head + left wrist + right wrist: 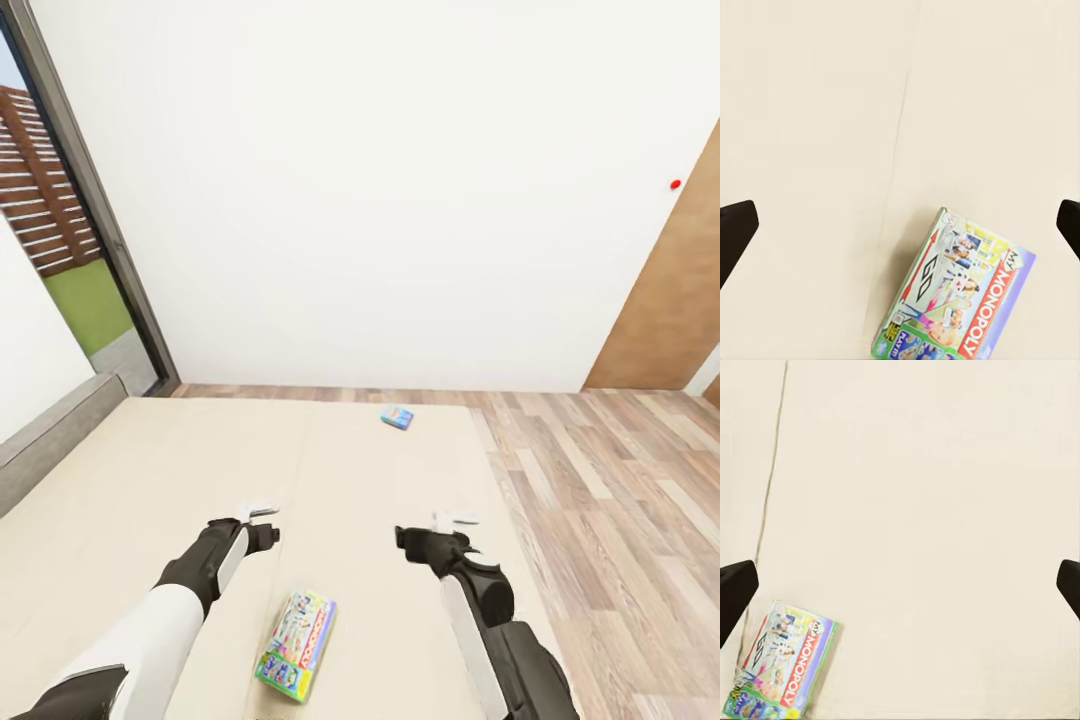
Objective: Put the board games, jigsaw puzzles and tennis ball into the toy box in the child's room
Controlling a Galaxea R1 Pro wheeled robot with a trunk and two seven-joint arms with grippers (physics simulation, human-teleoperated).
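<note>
The bed [150, 480] takes up the lower part of the head view, a plain beige mattress with a faint seam running down it; its near edge and left side are cut off by the picture, and a strip of grey frame shows along the left. Beyond it are a white wall [400, 180], a wood-plank floor [620, 480] to the right, and a dark-framed glass door [90, 230] at the left.

Both arms reach forward over the mattress, black forearms with white upper sections, wrists bent so the grippers point down at the mattress. The left gripper [262, 508] and right gripper [455, 519] hang above the bed, touching nothing. In each wrist view the two dark fingertips sit at opposite edges of the picture, so both sets of jaws are spread wide and empty.

The white-green board game [296, 645] lies flat on the mattress between the arms, close to the robot, slightly skewed; its cover reads "My Monopoly", and one corner is cut off in the wrist views. The small blue board game [397, 416] lies near the bed's far edge, too small to read.
</note>
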